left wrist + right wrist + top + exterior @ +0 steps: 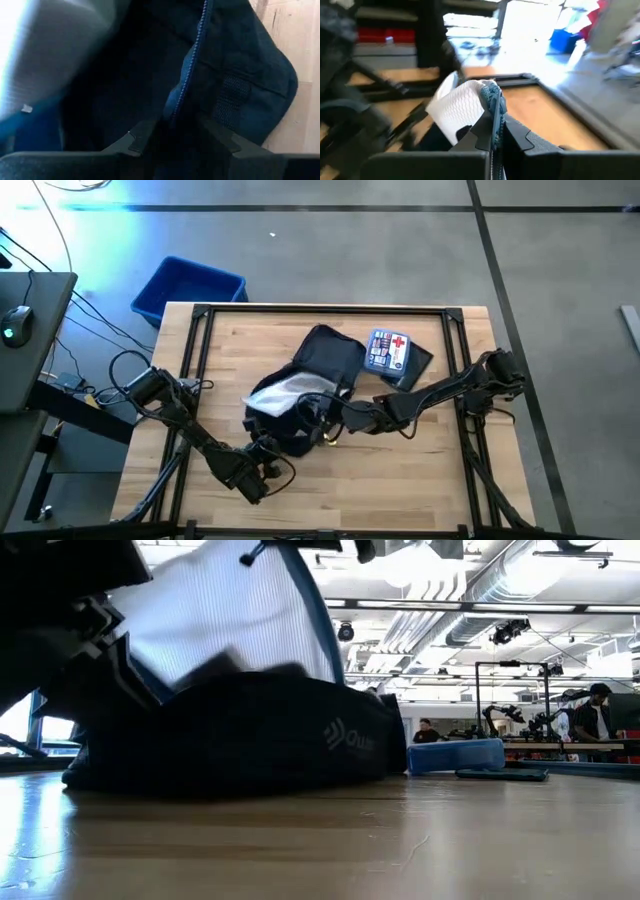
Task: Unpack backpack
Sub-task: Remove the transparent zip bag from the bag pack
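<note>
Off the table's far left corner a blue bin [188,288] sits on the floor, likely the drop spot for whatever comes out. On the table [400,480] the left gripper [268,448] is at the near-left edge of the backpack [320,365]; in its wrist view the two dark fingers [137,141] stand partly apart on either side of the bag's blue zip line [192,65], and whether they pinch any fabric cannot be told. It looks placed to steady that side of the mouth. The backpack, a dark navy soft heap, lies near the table's middle with a pale mesh pouch showing at its opening. From the right, the right gripper [335,418] reaches to the bag's near-right side, clamped tight on the blue edge of the pale mesh pouch, which it is lifting out of the bag. Just beside the bag on the far right lies a first-aid kit [390,350], touching or nearly touching a flat dark item [418,365]. Open wood lies along the near edge and on both flanks; the black frame rails [320,308] around the table limit wide sweeps, and both arms crowd the same near side.
</note>
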You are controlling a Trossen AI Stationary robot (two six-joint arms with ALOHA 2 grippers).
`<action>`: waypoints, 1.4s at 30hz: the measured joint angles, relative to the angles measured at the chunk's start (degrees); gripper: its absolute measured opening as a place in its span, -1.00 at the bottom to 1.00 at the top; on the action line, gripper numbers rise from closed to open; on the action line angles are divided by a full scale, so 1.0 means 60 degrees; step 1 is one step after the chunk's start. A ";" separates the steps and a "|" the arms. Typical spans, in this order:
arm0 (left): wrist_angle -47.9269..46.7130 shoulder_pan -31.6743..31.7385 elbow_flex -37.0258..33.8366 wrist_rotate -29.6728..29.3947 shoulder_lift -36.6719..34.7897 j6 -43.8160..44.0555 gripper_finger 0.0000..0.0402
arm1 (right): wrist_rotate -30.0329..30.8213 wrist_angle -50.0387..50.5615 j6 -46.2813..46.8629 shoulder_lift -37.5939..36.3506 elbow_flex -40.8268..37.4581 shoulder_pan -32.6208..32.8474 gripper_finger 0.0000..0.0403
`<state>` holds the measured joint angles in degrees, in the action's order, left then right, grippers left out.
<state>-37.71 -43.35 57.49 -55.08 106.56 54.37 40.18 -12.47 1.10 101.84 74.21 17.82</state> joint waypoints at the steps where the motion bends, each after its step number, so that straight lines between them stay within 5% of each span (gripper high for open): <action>1: 0.0163 0.0000 -0.0055 0.0005 0.0000 -0.0026 -0.50 | 0.0247 -0.0095 -0.0264 0.0000 0.0109 -0.0002 -1.00; 11: 0.0257 0.0584 -0.0773 0.0233 0.0000 0.1275 -0.50 | 0.0733 -0.0351 -0.2904 -0.0033 0.2039 0.0234 -1.00; 21: -0.0985 0.0710 -0.2029 0.1368 -0.0050 0.4767 -0.50 | 0.1575 0.2510 -0.4072 -0.0048 0.4257 0.1648 -1.00; 27: -0.3477 0.0174 -0.1490 0.2404 -0.0034 0.6712 -0.50 | 0.2609 0.5970 -0.2766 -0.0093 0.4704 0.2167 -1.00; 33: -0.5164 -0.0262 -0.0774 0.2437 -0.0310 0.7659 -0.50 | 0.3484 0.9722 -0.0607 -0.0189 0.4693 0.1841 -1.00; 38: -0.7133 -0.0593 0.0321 0.2093 -0.0433 0.8189 -0.50 | 0.4672 1.0254 -0.1048 -0.0190 0.4678 0.1989 -1.00; 42: -0.8308 -0.0945 0.1399 0.1622 -0.0433 0.8478 -0.50 | 0.3574 1.0135 -0.1088 0.0208 0.4686 0.2536 -1.00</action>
<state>-87.56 -49.02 65.88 -45.35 103.96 105.24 61.62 48.34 -5.43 103.09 102.32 33.04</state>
